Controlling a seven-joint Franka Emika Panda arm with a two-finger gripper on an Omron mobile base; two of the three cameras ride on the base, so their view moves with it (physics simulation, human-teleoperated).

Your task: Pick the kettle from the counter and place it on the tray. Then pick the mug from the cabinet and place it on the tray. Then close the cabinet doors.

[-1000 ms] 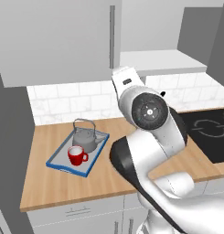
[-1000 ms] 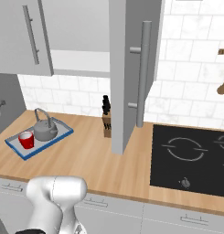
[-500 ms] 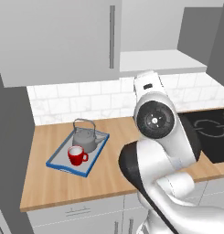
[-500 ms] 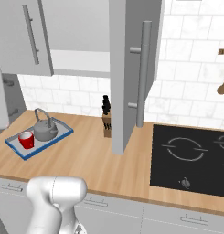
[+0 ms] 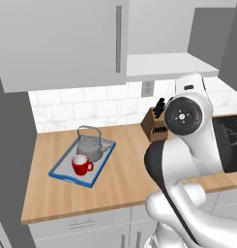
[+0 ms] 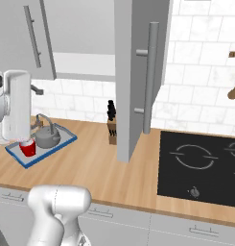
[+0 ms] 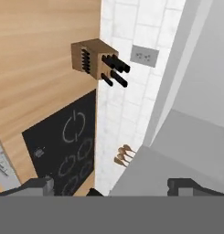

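swung right since before, arm (image 5: 187, 145) stands raised near cabinet (image 5: 168, 65), jaws spread wide, empty.

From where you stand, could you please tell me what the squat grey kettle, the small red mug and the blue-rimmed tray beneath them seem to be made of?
The squat grey kettle looks like brushed metal: dull grey sheen, thin wire handle. The small red mug looks like glazed ceramic, possibly plastic: solid red outside, white inside. The blue-rimmed tray could be plastic or painted metal: flat, matte colours leave it open.
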